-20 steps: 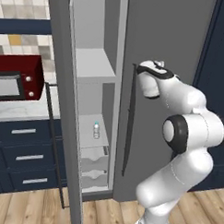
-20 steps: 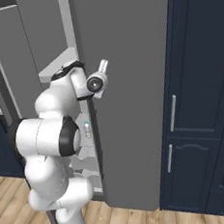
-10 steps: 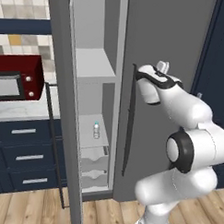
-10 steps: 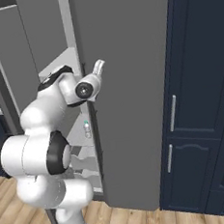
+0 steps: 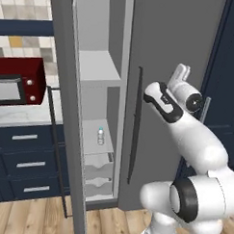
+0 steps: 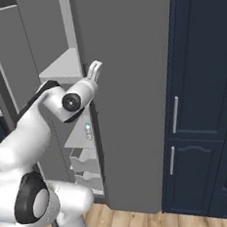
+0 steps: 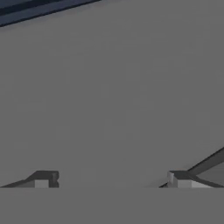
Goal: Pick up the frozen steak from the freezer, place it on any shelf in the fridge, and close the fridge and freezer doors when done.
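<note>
Now tool [image 7: 112, 179] wide apart, facing fridge door [image 7: 113, 96] w/ arm raised.

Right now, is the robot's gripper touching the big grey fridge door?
Cannot tell. In the hand view the gripper is open and faces the fridge door up close, but no contact or gap shows plainly. The base views don't settle it either.

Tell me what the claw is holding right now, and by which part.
Nothing. The claw is open and empty, its fingertips spread apart, facing the flat grey fridge door.
</note>
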Motion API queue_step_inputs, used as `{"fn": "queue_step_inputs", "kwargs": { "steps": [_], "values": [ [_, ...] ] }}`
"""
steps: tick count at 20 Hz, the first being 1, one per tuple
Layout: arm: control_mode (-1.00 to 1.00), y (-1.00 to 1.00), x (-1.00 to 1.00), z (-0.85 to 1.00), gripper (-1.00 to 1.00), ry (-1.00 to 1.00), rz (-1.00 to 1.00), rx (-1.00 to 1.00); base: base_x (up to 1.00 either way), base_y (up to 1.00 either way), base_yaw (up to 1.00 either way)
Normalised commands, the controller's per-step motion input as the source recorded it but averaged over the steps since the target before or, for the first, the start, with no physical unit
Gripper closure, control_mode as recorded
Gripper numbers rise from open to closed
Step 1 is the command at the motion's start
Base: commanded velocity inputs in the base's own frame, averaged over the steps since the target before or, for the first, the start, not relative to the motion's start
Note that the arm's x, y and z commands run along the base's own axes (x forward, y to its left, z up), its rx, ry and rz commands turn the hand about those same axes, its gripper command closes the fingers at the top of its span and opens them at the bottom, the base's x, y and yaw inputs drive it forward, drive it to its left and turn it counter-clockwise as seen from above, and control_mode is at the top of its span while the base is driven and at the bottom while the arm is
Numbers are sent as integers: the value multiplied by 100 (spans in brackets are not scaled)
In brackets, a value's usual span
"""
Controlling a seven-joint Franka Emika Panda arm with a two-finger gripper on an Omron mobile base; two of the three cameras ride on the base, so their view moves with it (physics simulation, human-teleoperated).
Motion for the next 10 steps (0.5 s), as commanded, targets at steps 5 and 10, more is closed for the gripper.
{"fn": "queue_step_inputs", "kwargs": {
  "steps": [5, 10],
  "values": [
    [-100, 0, -100, 100, -100, 22, -3, 4, 0, 0, 0],
    [-100, 0, -100, 100, -100, 30, 0, 2, 0, 0, 0]
  ]
}}
